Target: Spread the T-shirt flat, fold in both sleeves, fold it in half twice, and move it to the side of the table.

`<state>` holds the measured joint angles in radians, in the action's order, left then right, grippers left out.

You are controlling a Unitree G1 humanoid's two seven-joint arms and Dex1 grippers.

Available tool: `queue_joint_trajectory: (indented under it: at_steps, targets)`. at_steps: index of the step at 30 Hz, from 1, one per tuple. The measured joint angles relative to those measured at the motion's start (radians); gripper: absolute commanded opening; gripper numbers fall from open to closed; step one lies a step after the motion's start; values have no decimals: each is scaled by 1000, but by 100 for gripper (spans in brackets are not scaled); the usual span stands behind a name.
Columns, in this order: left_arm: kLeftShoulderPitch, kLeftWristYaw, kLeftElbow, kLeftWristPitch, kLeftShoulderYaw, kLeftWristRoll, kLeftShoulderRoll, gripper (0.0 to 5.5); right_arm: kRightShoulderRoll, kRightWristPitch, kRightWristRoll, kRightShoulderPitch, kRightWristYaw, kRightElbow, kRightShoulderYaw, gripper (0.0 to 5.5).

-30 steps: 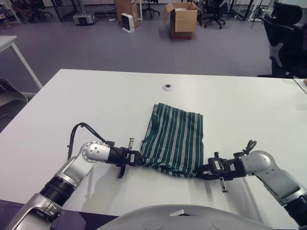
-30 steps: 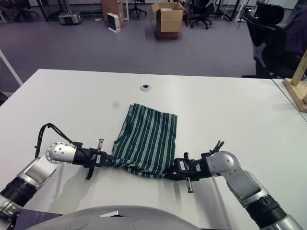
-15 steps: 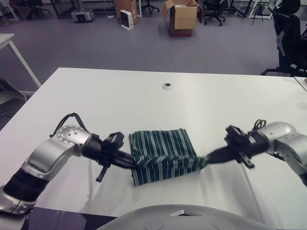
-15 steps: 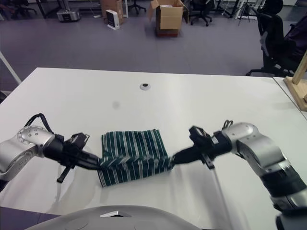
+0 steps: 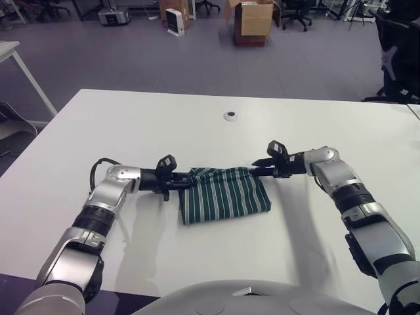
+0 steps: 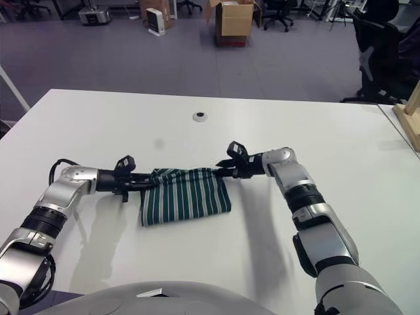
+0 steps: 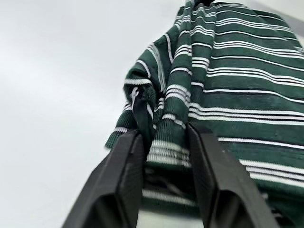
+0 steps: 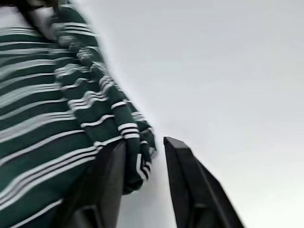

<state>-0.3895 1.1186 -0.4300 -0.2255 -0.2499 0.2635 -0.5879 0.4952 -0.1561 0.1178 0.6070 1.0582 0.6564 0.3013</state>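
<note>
The green T-shirt with white stripes lies folded into a small rectangle at the middle of the white table. My left gripper is at its far left corner, shut on a bunched layer of cloth. At the far right corner is my right gripper. In the right wrist view its fingers stand slightly apart, open. The shirt's hem lies loose between them, with bare table showing beside it. Both grippers are low over the table.
A small round disc sits on the table beyond the shirt. On the floor past the table's far edge stand a cardboard box and a black office chair. A wooden stand is at the right edge.
Both grippers carried the shirt's near edge up and over to its far edge. The long shirt is now folded to half its length, and the arms reach farther forward.
</note>
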Motion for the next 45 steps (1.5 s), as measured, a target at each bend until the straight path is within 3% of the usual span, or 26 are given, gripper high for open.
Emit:
queue_joint_trajectory:
  at_steps: [3,8,14,19,23,29,36,45]
  targets:
    - [-44,-63,-39,41,68,-18,-6,244,6,42,-42,-7,-122,-3,-50,265]
    - [-107,-105,-53,129,103,-38,57,270,3,33,-85,-35,-241,-22,-90,269]
    - [8,97,88,61,-31,1,129,270,-19,-47,-169,-142,-215,-269,44,269]
    - [-82,-30,-163,289,-119,-142,143,270,-84,-66,-163,-128,-329,-223,-11,269]
    - [-153,-312,-386,319,-22,-141,130,270,-80,-49,-119,-71,-485,-137,-178,269]
    - [-137,-683,-652,318,289,0,58,270,-80,-7,-60,-122,-699,-106,-389,269]
    - [-142,-674,-501,421,420,45,122,270,-162,149,-3,-142,-881,-48,-508,269]
    - [-132,-705,-301,380,389,-43,125,270,-205,302,6,-171,-1035,78,-578,269]
